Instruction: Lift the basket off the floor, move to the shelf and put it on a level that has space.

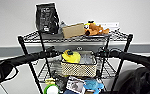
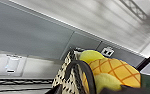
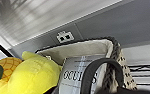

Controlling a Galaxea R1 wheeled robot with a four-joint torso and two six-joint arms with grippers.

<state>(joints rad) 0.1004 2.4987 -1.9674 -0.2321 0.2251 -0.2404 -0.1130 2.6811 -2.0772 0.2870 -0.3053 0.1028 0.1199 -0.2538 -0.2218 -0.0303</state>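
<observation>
The cream woven basket (image 1: 78, 68) sits level with the shelf's (image 1: 24, 47) second tier (image 1: 47, 71), between the black posts; I cannot tell if it rests on the wire. It holds a yellow plush (image 1: 71, 56) and a silver packet (image 1: 87, 58). My left gripper (image 1: 56, 53) is at its left end and my right gripper (image 1: 99, 53) at its right end. Each is shut on a dark handle loop (image 2: 84, 72) (image 3: 101, 68). The basket (image 2: 66, 80) (image 3: 91, 50) looms large in both wrist views. The floor is hidden.
The top tier carries a black bag (image 1: 47, 18), a brown carton box (image 1: 73, 30) and an orange plush (image 1: 96, 28). The tier below the basket is cluttered with a blue plush (image 1: 93, 86), a printed packet (image 1: 74, 85) and a green-white object (image 1: 51, 88). A grey wall with a socket (image 3: 64, 36) stands behind.
</observation>
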